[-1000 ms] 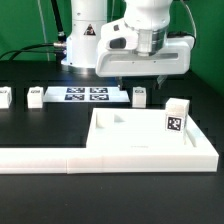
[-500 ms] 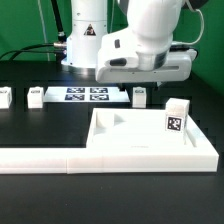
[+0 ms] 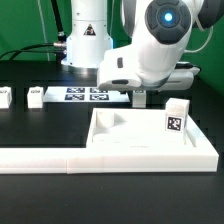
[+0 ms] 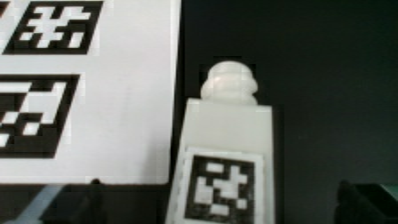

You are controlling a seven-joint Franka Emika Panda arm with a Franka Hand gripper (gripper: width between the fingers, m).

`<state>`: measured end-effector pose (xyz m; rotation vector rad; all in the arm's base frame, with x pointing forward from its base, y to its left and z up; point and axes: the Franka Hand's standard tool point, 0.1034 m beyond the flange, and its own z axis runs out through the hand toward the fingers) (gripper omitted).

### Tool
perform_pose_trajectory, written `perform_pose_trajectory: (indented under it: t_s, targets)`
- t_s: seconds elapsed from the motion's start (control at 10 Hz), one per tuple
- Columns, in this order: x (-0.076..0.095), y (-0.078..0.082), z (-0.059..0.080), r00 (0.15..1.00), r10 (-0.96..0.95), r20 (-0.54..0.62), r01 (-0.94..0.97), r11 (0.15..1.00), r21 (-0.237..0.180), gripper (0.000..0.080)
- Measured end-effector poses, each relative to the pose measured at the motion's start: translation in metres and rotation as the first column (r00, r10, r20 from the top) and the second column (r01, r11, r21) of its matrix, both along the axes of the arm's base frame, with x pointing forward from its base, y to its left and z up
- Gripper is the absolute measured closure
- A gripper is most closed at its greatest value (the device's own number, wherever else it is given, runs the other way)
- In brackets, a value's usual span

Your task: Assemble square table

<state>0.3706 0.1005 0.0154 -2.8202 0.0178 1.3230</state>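
The white square tabletop (image 3: 130,135) with a raised rim lies at the front right. A white leg (image 3: 177,117) with a tag stands upright at its near right corner. Another tagged leg (image 3: 140,97) lies on the black table behind the tabletop, and it fills the wrist view (image 4: 228,150). My gripper (image 3: 139,91) hangs tilted just over this leg. In the wrist view the gripper (image 4: 217,205) is open, with dark fingertips (image 4: 68,200) on either side of the leg, not touching it. Two more legs (image 3: 36,96) (image 3: 5,96) lie at the far left.
The marker board (image 3: 88,95) lies beside the leg under the gripper, and shows in the wrist view (image 4: 89,90). A long white L-shaped rail (image 3: 40,158) runs along the front and round the tabletop's right side. The arm's base (image 3: 85,40) stands behind.
The arm's hand has tilted and turned, its wrist swinging down toward the exterior view's right. The gripper has stayed over the lying leg. No part has moved.
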Motion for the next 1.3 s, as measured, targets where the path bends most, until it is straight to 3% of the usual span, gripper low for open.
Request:
perform_pose_trajectory:
  t_s: [0.2, 0.5, 0.7, 0.8, 0.9, 1.3]
  targets:
    - [-0.003, -0.002, -0.004, 1.0, -0.003, -0.003, 0.003, 1.0, -0.005, 0.015]
    - [-0.009, -0.004, -0.011, 0.999, -0.037, -0.026, 0.036, 0.998, -0.053, 0.0183]
    - [-0.009, -0.005, -0.012, 0.999, -0.047, -0.024, 0.045, 0.997, -0.062, 0.0456]
    - [-0.009, -0.006, -0.012, 0.998, -0.05, -0.023, 0.048, 0.997, -0.062, 0.0456]
    - [-0.009, -0.006, -0.012, 0.998, -0.051, -0.023, 0.049, 0.997, -0.062, 0.0515]
    - [-0.007, -0.007, -0.011, 0.999, -0.049, -0.022, 0.048, 0.997, -0.055, 0.0515]
